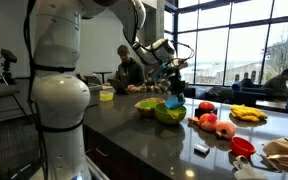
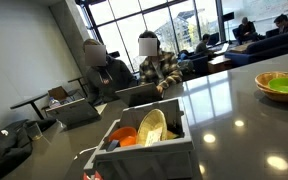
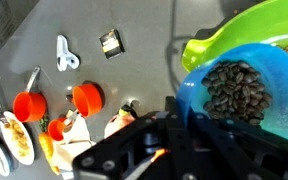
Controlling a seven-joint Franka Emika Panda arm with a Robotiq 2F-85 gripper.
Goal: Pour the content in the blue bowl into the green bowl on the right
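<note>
My pincer (image 3: 177, 118) is shut tight on the near rim of the blue bowl (image 3: 234, 95), and the wrist view shows a heap of dark beans (image 3: 232, 88), coffee beans by the look of them, lying inside it. The blue bowl hangs in the air over the green bowl (image 3: 246, 35). In an exterior view it sits just above that wide lime bowl (image 1: 168, 114) on the dark counter (image 1: 134, 140). The grip worries me most: I have only a thin plastic edge between my jaws, so as I roll my wrist the load could make the bowl swivel or slide out. Then beans and bowl would drop together. My aim is the next risk. From the wrist view the blue bowl covers only part of the green one, and I cannot tell whether its far lip is over the inside. If I tip it short of that, the beans will run onto the counter and roll toward the fruit (image 1: 208, 122) and the small red bowl (image 3: 87, 97). A quick tilt could also send them bouncing off the green plastic and over its wall. If I come too low, my bowl may knock the green rim and shove it aside.
</note>
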